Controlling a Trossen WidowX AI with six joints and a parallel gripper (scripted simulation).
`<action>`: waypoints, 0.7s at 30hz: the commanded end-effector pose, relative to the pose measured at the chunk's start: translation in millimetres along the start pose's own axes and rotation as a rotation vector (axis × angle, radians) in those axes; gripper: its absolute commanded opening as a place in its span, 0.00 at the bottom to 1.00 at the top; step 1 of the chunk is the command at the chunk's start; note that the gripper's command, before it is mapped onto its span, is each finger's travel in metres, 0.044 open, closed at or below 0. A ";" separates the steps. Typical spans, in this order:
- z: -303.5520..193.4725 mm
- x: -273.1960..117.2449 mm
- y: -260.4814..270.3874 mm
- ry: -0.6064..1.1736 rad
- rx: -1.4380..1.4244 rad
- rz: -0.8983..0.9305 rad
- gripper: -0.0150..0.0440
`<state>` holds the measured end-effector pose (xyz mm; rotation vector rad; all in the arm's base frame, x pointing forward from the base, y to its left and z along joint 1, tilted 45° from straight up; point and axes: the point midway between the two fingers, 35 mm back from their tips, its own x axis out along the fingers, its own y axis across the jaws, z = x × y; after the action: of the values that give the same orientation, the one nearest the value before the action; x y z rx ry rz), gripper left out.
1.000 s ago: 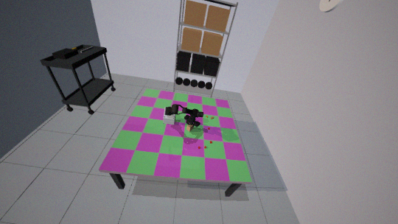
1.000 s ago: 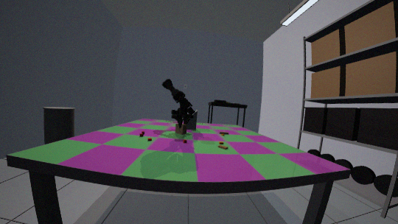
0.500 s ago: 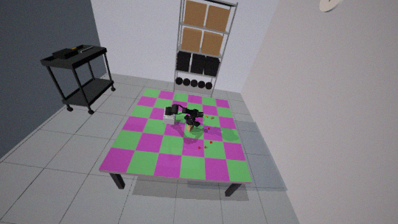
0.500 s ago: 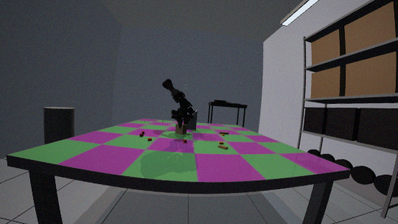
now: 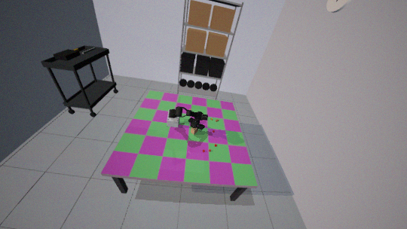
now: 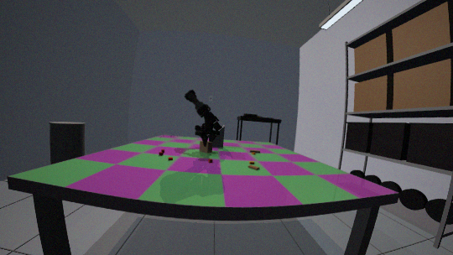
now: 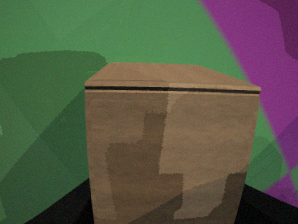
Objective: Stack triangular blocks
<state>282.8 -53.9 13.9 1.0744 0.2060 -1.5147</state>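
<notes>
My gripper (image 5: pixel 195 128) (image 6: pixel 205 143) (image 7: pixel 158 185) is shut on one tan triangular block (image 7: pixel 210 130), its dark fingers at the block's two ends in the wrist view. The other tan triangular block (image 7: pixel 155 74) shows as a strip just beyond the held one. A thin dark line runs between them, nearly parallel to both edges, and their ends look close to even. In the top and exterior views the two blocks look like one tan block (image 5: pixel 194 131) (image 6: pixel 205 148) under the fingers. The sloped faces are hidden, and I cannot tell whether they touch fully.
The checkered table (image 5: pixel 147 162) (image 6: pixel 260 189) carries small red pieces (image 5: pixel 215 145) (image 6: pixel 170 158) in front of and beside the gripper. Small orange pieces (image 5: pixel 217 120) (image 6: pixel 253 167) lie to another side. A cart (image 5: pixel 90 58) and shelves (image 5: pixel 208 29) stand beyond the table.
</notes>
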 end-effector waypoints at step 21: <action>0.0 0.0 0.0 0.000 0.000 0.000 1.00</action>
<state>282.9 -53.9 13.9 1.0744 0.2058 -1.5146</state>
